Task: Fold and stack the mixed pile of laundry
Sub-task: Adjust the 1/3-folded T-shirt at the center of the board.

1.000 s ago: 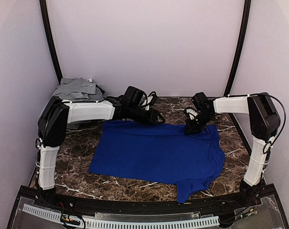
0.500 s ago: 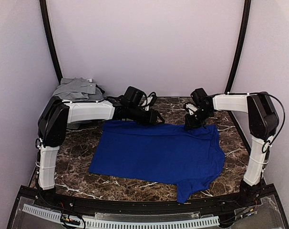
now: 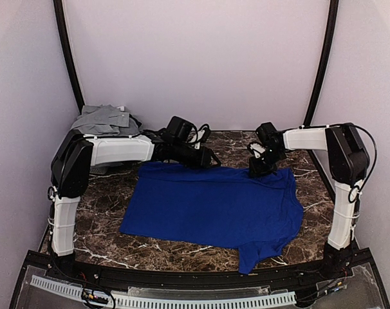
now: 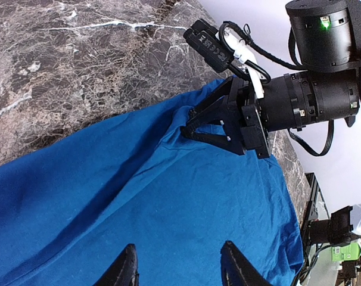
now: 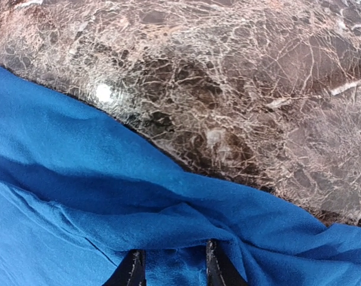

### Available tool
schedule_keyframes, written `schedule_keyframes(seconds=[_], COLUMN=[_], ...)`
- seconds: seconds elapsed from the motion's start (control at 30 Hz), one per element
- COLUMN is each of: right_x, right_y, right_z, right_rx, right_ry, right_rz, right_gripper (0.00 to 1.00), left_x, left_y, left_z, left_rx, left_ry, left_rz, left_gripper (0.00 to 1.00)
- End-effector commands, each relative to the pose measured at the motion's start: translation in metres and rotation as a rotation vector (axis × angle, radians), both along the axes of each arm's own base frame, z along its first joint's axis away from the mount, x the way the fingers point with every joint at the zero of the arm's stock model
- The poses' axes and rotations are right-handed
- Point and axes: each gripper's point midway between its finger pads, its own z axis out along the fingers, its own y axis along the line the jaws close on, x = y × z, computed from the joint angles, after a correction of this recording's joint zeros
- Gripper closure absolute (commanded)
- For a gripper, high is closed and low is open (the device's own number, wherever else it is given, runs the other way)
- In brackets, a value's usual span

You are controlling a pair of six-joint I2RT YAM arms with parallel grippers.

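Noted royal-blue T-shirt (image 3: pixel 214 209) spread flat across marble table (image 3: pixel 108 199), one sleeve pointing toward near edge. Found right gripper (image 3: pixel 257 169) at shirt's far right edge, opening at a raised fold of the blue cloth. Found left gripper (image 3: pixel 208 159) at far edge too, fingers (image 4: pixel 125 269) spread apart just over the fabric. Logged grey garments (image 3: pixel 105 120) heaped in far left corner.

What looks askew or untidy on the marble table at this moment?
The royal-blue fabric T-shirt lies mostly flat, but its far edge is ridged up at the right gripper, and one sleeve trails crooked toward the near edge.
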Motion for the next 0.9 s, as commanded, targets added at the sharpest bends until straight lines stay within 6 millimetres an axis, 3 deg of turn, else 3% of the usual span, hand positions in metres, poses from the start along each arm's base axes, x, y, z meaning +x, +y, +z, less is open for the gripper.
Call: schedule_keyframes(seconds=[0.0, 0.13, 0.4, 0.67, 0.87], right_x=[0.0, -0.003, -0.008, -0.019, -0.04], right_y=[-0.005, -0.008, -0.003, 0.004, 0.013], right_z=[-0.005, -0.008, 0.002, 0.043, 0.06], right_rx=[-0.039, -0.087, -0.152, -0.11, -0.036], right_ry=[0.004, 0.002, -0.024, -0.071, -0.051], right_rz=[0.004, 0.008, 0.036, 0.042, 0.067], right_gripper=[0.66, 0.72, 1.0, 1.0, 1.0], left_x=[0.007, 0.007, 0.006, 0.005, 0.002], left_y=[0.001, 0.001, 0.004, 0.009, 0.012], left_z=[0.023, 0.023, 0.027, 0.03, 0.031], left_rx=[-0.024, -0.022, -0.022, -0.03, -0.035], left_ry=[-0.036, -0.036, -0.044, -0.046, -0.045], left_rz=[0.006, 0.006, 0.01, 0.018, 0.02], left_gripper=[0.54, 0.54, 0.54, 0.54, 0.54])
